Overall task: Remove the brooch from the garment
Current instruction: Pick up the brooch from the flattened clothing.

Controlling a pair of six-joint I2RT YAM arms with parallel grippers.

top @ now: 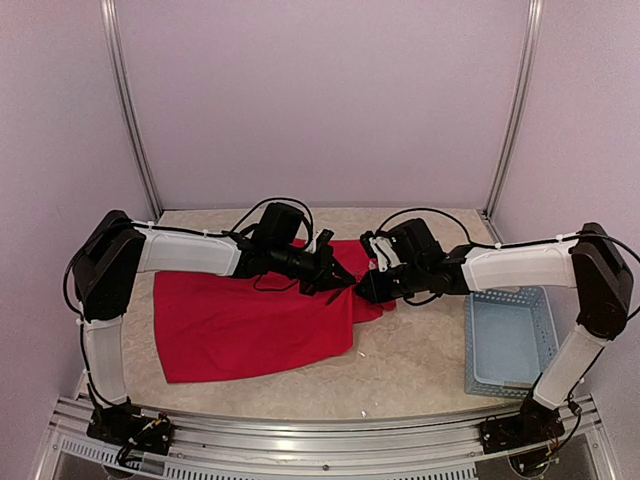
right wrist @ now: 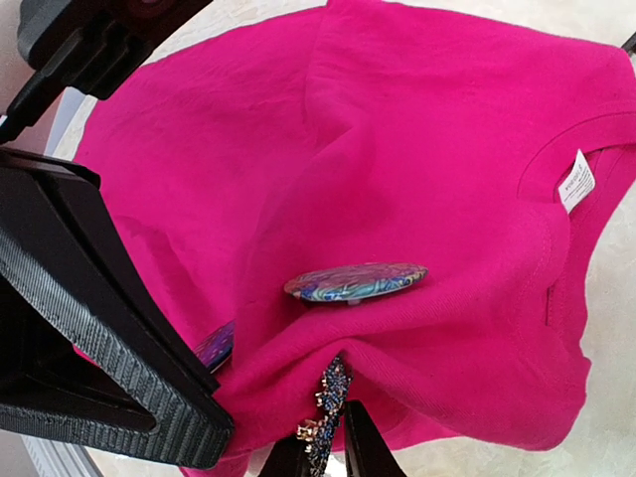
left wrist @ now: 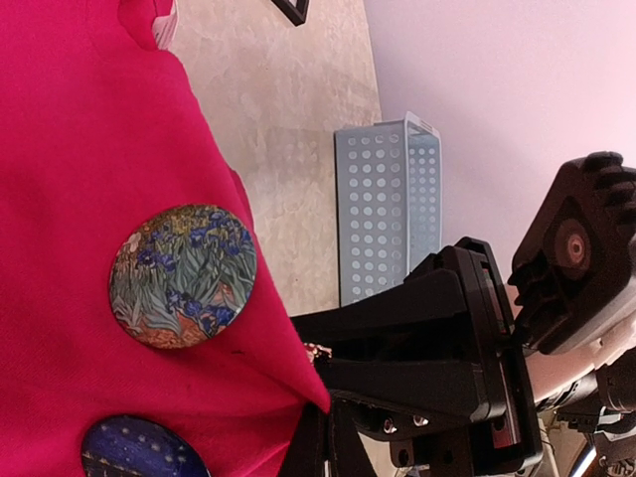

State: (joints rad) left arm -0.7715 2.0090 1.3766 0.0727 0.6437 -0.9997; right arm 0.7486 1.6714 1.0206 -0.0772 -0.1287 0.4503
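- The garment (top: 240,325) lies spread on the table and takes up the left and middle of the top view. Its right edge is gathered into a raised fold.
- Two round badges are pinned near that right edge. One is an iris badge (left wrist: 184,275) and the other, just beside it, is a dark blue badge (left wrist: 139,452).
- The left gripper (top: 340,278) reaches to the garment's right edge with its fingers pressed together. It seems to be pinching the fold to steady the cloth.
- The brooch (right wrist: 326,409) is a small jewelled blue-and-gold piece. It sits on that same fold at the garment's right edge and is not yet off.
- The right gripper (top: 365,288) meets the fold from the garment's right side, its jaws drawn narrow next to the brooch. I cannot tell whether they have clamped it.
- The step in hand looks like seizing the brooch. The next move calls for a firm hold on the jewel alone, then a pull away from the cloth while the fold is held back.
- The basket (top: 505,340) stands well apart to the right of the garment, and nothing shows inside it.
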